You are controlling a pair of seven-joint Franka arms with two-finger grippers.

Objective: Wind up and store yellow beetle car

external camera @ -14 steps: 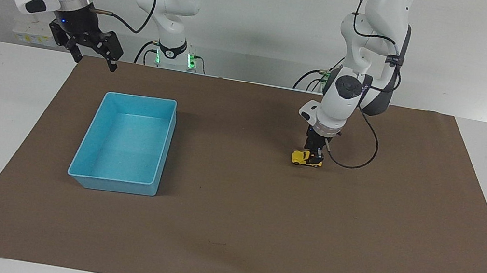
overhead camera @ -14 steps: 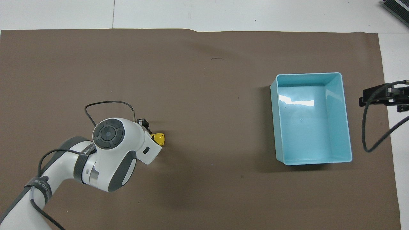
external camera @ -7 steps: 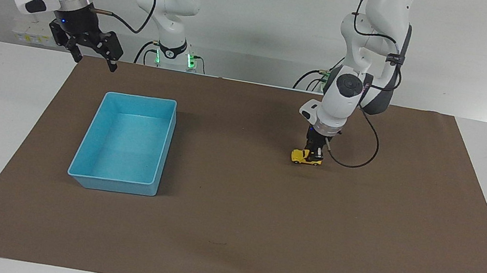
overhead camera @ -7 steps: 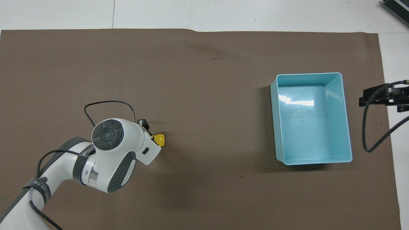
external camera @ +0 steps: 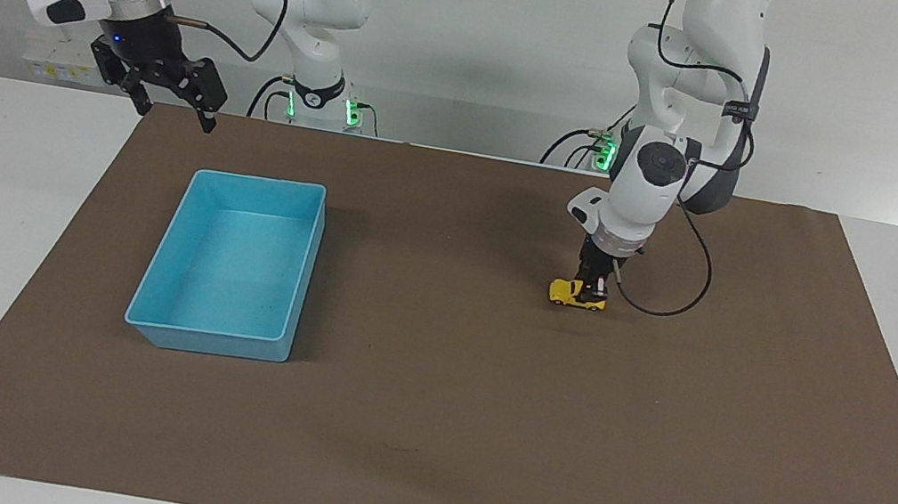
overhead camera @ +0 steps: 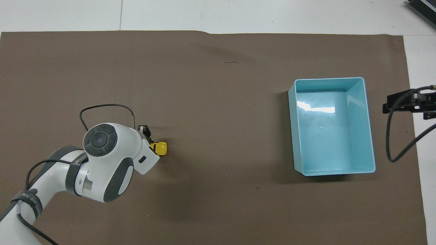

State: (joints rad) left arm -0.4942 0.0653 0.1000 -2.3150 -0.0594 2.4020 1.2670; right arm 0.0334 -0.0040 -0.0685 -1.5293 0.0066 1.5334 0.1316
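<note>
Yellow and tiny, the yellow beetle car [external camera: 576, 294] is seen on the brown mat [external camera: 439, 431], clamped at its rear between the fingers of the left gripper [external camera: 590, 289], which is pressed down onto it from above; its nose pokes out past the fingertips toward the right arm's end of the table. Winding appears to be the step in hand, judged from the low grip with the wheels on the mat. A backward drag with steady downward pressure is likely called for next, followed by a release on the mat. Well apart from the fingers, the blue bin [external camera: 156, 278] is left empty. Over the mat's corner near that bin, the right gripper [external camera: 167, 95] is held waiting, its fingers spread.
</note>
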